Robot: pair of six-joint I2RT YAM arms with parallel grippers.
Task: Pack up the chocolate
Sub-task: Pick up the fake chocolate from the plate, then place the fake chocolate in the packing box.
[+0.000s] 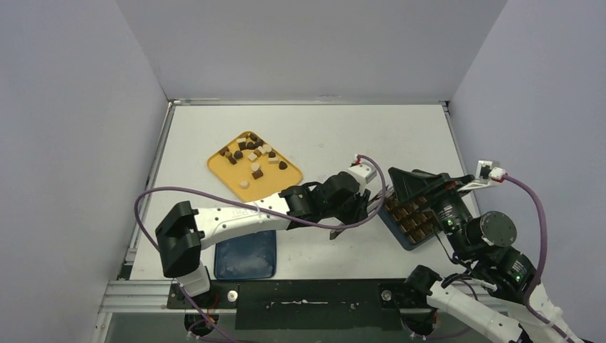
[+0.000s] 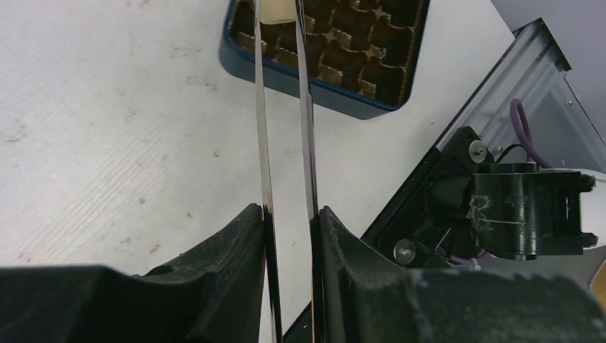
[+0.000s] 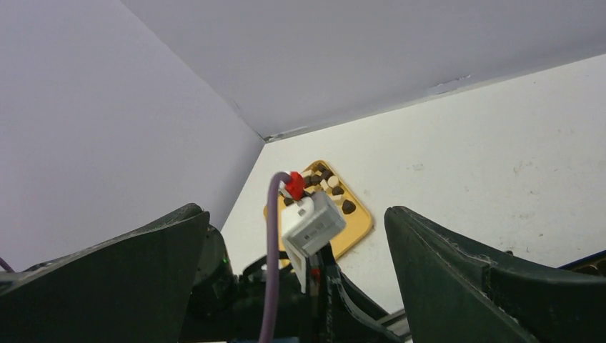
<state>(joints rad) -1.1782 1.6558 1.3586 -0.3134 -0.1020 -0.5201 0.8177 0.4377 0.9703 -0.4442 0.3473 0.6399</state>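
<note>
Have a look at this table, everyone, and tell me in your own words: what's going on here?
The left gripper is clamped on the metal tongs. The tong tips pinch a cream-white piece of chocolate over the blue box with its brown compartments. The right gripper stands open near that box and holds nothing. More chocolate pieces lie on the yellow tray further back on the left.

Orange tray (image 1: 275,182) with dark brown, tan and cream chocolate (image 1: 250,145); navy box (image 2: 321,93), brown grid insert (image 2: 357,43); white surface (image 1: 321,136); purple cable (image 3: 270,286).
</note>
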